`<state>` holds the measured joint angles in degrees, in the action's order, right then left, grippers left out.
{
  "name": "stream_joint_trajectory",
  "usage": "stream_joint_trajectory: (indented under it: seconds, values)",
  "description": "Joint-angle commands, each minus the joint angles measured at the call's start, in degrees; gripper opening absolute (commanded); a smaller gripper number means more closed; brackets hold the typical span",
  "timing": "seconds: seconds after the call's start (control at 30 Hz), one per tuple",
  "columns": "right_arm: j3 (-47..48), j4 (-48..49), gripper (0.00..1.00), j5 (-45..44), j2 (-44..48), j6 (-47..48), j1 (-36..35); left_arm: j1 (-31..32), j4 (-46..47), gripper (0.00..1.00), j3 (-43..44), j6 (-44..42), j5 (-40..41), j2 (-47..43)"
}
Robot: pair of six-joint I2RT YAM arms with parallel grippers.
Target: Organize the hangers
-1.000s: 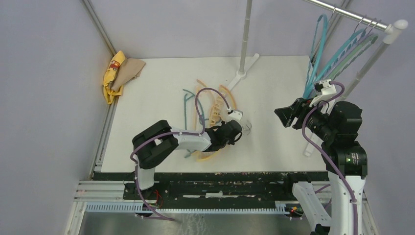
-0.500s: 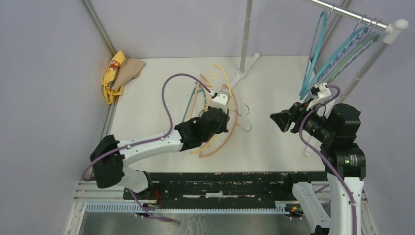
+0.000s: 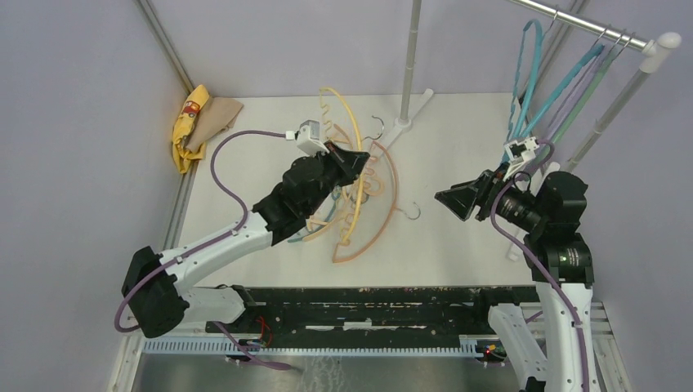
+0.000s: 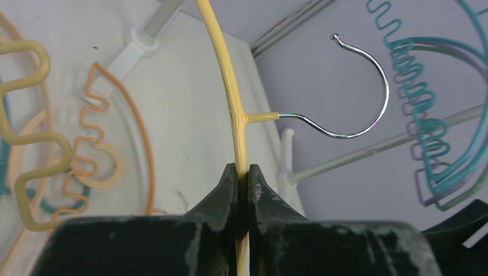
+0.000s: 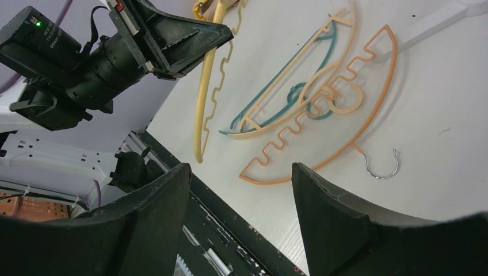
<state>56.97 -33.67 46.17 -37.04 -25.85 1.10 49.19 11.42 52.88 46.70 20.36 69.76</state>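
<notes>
No text, label, brand or number can be read in any view; the crumpled yellow-and-tan cloth [image 3: 194, 122] bears a small red printed mark, too small to make out

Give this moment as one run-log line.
left gripper: shut on thin yellow plastic hanger | right gripper: open, empty | orange wavy plastic hanger: on white table

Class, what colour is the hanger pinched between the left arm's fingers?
Pale yellow hanger, with a silver metal hook; the left wrist view shows it best.
</notes>
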Motion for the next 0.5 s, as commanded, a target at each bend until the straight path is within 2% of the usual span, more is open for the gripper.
stream_joint_trajectory:
  seconds: [0.0,0.13,0.3,0.47]
  values:
    - [0.5,7.5,0.73,1.3,-2.3,-2.0,-1.3,-1.2,11.3,0.03,6.2,10.3,-6.2,4.0]
    - [2.3,7.3,0.73,-2.7,-7.0,-0.4,-6.1,-1.3,12.7,0.03,9.6,12.3,-7.7,7.1]
    - [7.2,5.0,0.72,-15.2,-15.4,4.0,-20.7,-1.4,11.6,0.03,11.8,12.7,-6.7,7.8]
    - [7.9,9.4,0.71,-21.7,-21.3,3.5,-28.6,-1.4,9.8,0.03,13.4,12.5,-5.2,7.1]
